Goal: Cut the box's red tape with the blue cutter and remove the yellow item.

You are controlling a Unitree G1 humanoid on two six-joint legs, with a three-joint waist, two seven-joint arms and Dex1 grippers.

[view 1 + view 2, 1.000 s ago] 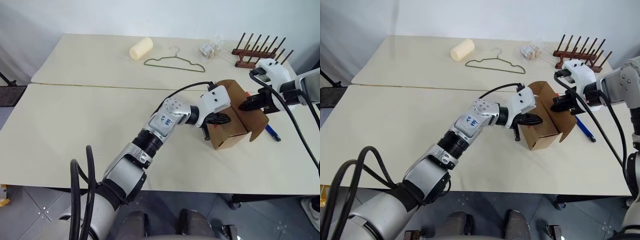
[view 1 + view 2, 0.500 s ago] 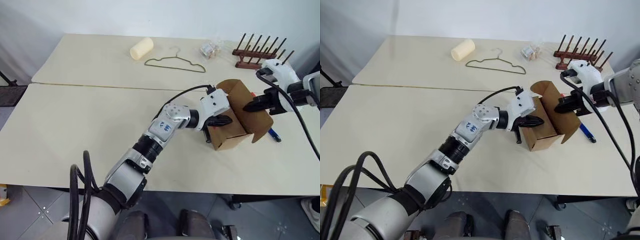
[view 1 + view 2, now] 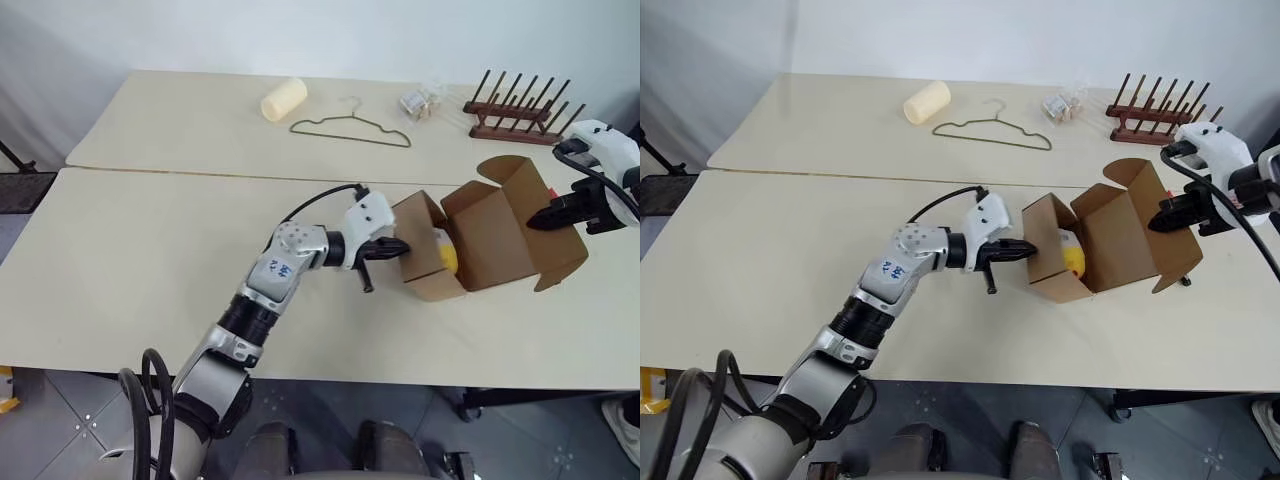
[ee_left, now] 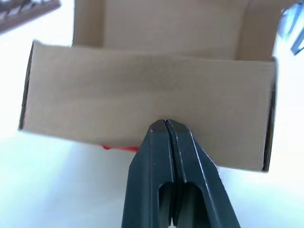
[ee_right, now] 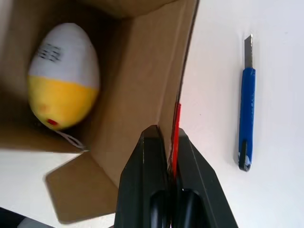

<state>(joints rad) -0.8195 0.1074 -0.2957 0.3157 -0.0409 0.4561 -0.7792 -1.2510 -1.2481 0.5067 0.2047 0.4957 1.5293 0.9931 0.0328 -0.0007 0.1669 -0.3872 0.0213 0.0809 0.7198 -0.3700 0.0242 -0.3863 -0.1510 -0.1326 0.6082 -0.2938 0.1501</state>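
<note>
since a second ago the box (image 3: 450,255) has swung open: the right pincer (image 3: 540,218) has drawn its flap out toward the tabletop's right edge, and the left pincer (image 3: 395,248) has slid back off the carton toward the middle of the tabletop (image 3: 150,240). nearest, that left pincer is closed on nothing, its tips just touching the box's near wall. the box sits by the right edge, mouth open, with the yellow item (image 5: 64,78) lying inside. the right pincer is clamped shut on the flap's edge, right where the red tape (image 5: 175,126) runs. the blue cutter (image 5: 246,107) lies on the tabletop just beyond the box. farther back sit a cream roll (image 3: 282,98), a wire hanger (image 3: 350,125) and a wooden rack (image 3: 515,105). to finish cleanly, i judge the flap should be kept pinned wide while the free pincer opens and reaches straight into the mouth, closing on the toy's rounded middle, not its tapering end.
</note>
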